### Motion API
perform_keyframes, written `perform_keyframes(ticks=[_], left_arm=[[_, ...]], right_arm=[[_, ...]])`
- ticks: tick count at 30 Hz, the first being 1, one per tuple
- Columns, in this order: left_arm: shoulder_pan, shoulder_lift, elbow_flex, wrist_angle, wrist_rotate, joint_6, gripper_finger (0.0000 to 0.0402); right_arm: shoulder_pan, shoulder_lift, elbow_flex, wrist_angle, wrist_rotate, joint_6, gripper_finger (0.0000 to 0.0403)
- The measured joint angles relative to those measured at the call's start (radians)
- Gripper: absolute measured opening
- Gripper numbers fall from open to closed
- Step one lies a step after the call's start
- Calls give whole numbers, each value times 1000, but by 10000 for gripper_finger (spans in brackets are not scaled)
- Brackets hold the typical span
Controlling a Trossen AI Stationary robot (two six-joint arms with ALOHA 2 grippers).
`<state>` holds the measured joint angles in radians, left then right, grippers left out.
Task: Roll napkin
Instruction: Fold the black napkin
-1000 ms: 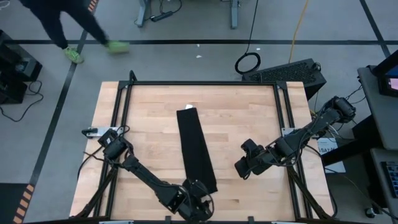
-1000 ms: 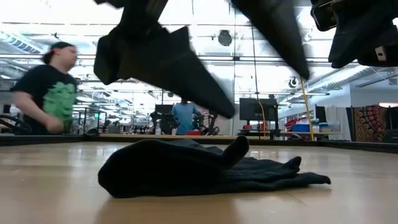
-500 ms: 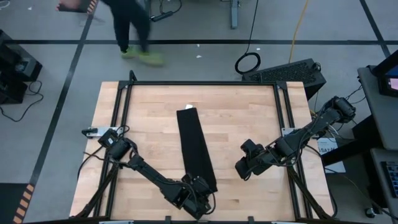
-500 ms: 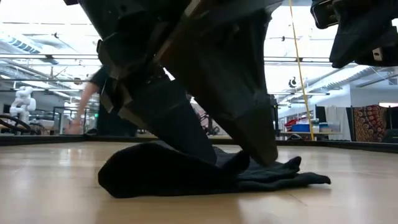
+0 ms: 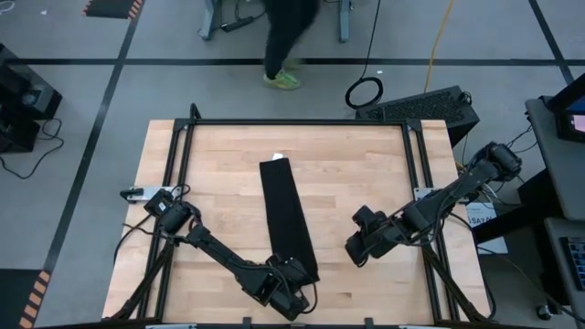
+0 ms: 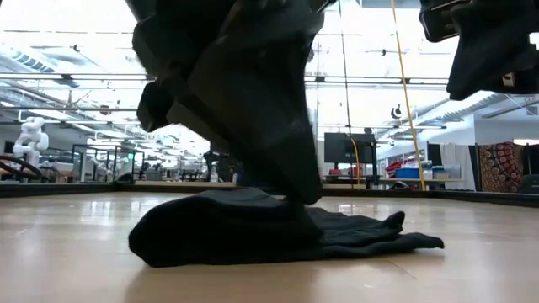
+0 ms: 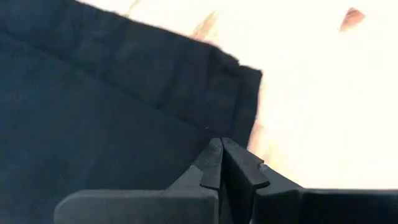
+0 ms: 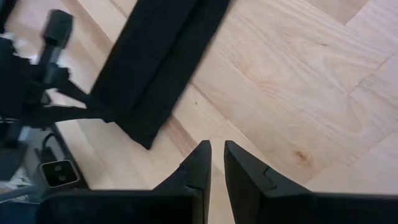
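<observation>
matt cloth napkin (image 5: 288,224), wooden table (image 5: 366,183)

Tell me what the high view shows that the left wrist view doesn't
Only the high view shows the whole napkin as a long folded strip with its white tag at the far end, the right gripper waiting off to the side over bare table, and a person walking past. Only the left wrist view shows the left gripper pinched shut at the napkin's near corner. Both show the black napkin on light wood.
</observation>
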<state>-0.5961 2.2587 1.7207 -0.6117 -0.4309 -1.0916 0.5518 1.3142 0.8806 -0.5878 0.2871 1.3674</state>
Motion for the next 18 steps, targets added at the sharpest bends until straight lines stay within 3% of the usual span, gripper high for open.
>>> perform_keyframes(ticks=[4, 11, 18], left_arm=[[2, 0, 8, -5, 19, -2, 13], [-30, -5, 11, 2, 35, -27, 11], [-96, -4, 10, 32, -95, 25, 106]], right_arm=[[2, 48, 0, 40, -10, 4, 36], [5, 146, 0, 186, -145, -58, 36], [7, 173, 0, 211, -215, -88, 36]])
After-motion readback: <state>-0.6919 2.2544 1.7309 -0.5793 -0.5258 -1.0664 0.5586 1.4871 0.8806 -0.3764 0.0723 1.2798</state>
